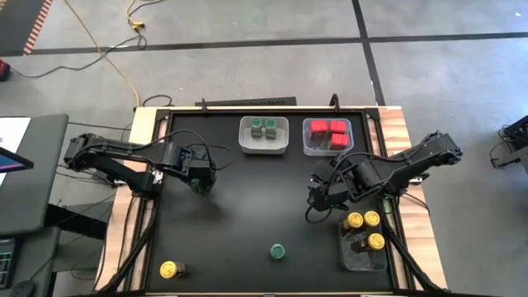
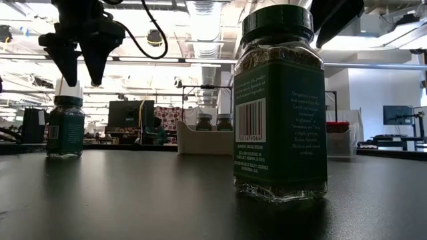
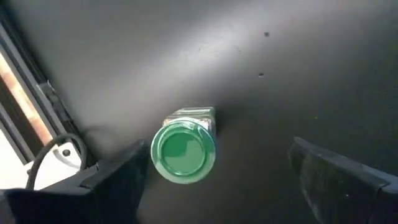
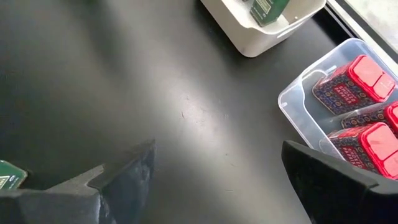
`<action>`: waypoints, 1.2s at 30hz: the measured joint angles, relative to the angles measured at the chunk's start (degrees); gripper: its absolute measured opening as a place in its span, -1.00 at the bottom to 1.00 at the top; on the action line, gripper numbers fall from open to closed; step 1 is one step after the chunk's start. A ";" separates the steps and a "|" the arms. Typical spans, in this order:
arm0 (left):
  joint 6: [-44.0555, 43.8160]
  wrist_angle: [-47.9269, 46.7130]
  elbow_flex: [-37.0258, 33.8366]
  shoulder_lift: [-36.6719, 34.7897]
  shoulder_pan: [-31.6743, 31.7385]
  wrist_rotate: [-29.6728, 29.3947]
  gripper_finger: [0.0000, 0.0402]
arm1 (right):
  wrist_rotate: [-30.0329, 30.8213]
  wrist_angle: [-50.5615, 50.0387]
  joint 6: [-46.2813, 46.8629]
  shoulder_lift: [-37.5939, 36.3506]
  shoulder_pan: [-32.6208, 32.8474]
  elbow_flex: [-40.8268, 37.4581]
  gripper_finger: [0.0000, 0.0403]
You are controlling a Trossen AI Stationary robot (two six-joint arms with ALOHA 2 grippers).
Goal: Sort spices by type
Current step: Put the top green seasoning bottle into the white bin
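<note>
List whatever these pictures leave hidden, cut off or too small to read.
- Jar under the left gripper: hidden by the arm in the high view; only the left wrist and low views show its green lid.
- Red boxes: cut off by the right wrist view's edge.
- Label text on the near jar: too small in the low view.

Right gripper (image 4: 214,180) hangs over bare black table (image 4: 124,81), fingers (image 4: 118,177) spread wide with nothing between them. Ahead, a clear bin (image 4: 298,112) holds red boxes (image 4: 351,84) (three visible, standing upright), and beside it a white bin (image 4: 261,40) holds a green-labelled jar (image 4: 267,9). Green label corner (image 4: 9,175) shows at frame edge beside one finger.
</note>
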 joint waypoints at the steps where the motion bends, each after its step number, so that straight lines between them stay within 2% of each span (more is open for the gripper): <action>1: -0.55 -0.21 0.00 0.00 0.02 -0.03 0.83 | 0.00 -0.02 -0.02 0.00 0.00 0.00 0.86; 7: -0.70 -4.27 -0.43 0.00 1.71 -0.97 0.83 | 0.00 -0.02 -0.05 0.00 0.00 0.00 0.86; 10: 0.30 -4.06 -2.56 0.00 3.32 0.98 0.83 | 0.00 -0.04 -0.11 0.00 0.00 0.00 0.86; 16: 3.39 1.97 -8.12 0.04 5.15 5.10 0.83 | 0.00 -0.07 -0.11 0.00 -0.02 0.00 0.86; 24: 5.37 3.75 -11.17 0.04 6.71 7.77 0.81 | 0.02 -0.06 0.00 0.00 -0.70 0.00 0.86; 28: 7.41 5.88 -12.86 0.04 8.05 9.32 0.69 | 0.00 -0.03 0.93 0.00 -0.75 0.00 0.86; 36: 12.40 6.79 -12.96 0.04 10.25 10.64 0.32 | 0.00 -0.03 2.78 0.00 -0.75 0.00 0.86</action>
